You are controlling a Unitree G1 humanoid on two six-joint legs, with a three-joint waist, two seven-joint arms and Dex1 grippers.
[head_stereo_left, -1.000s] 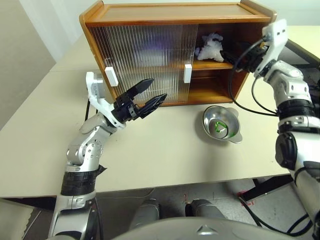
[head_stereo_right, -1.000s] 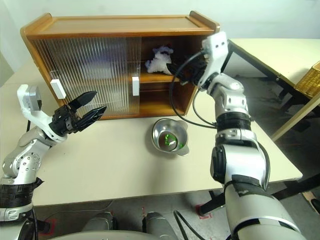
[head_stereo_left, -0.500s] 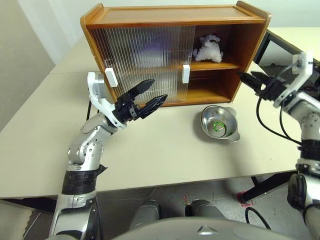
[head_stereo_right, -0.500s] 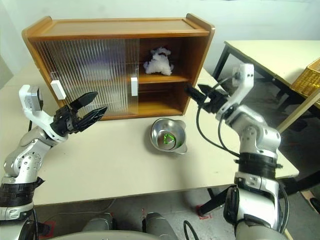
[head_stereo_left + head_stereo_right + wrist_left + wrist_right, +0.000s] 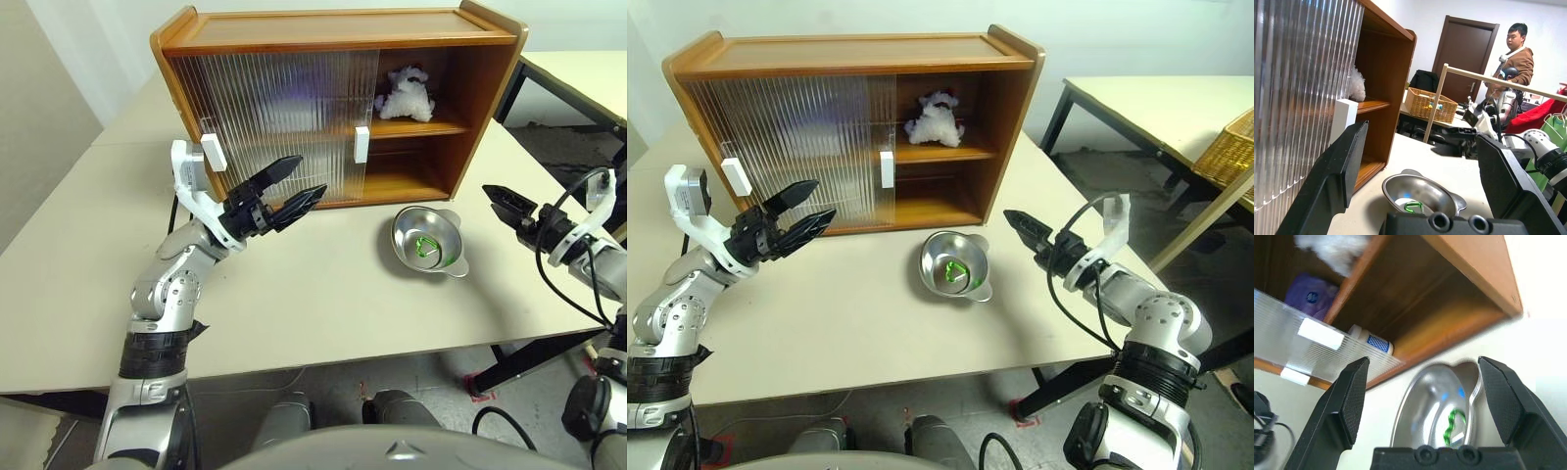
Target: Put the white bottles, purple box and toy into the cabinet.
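Head views: the cabinet [image 5: 333, 59] stands at the counter's [image 5: 323, 284] far edge, its ribbed doors slid left. On the upper shelf at one o'clock sits the toy [image 5: 407, 95], fluffy white with a touch of red trim. It looks light and squashy; pinching its body would probably hold best. The left hand [image 5: 289, 191] hangs released before the doors at nine o'clock. The right hand [image 5: 1029, 230] is also released and empty, at three o'clock, beside a metal bowl [image 5: 429, 242].

Left wrist view: the toy [image 5: 1356, 85] shows past the door handle [image 5: 1343, 120]; a person [image 5: 1513, 51] stands far off.

Right wrist view: one of the white bottles [image 5: 1370, 339] stands on the lower shelf behind the door. It is rigid and smooth, likely slippery, best taken round its sides. The purple box [image 5: 1309, 296], soft and crushable, sits on the shelf above.
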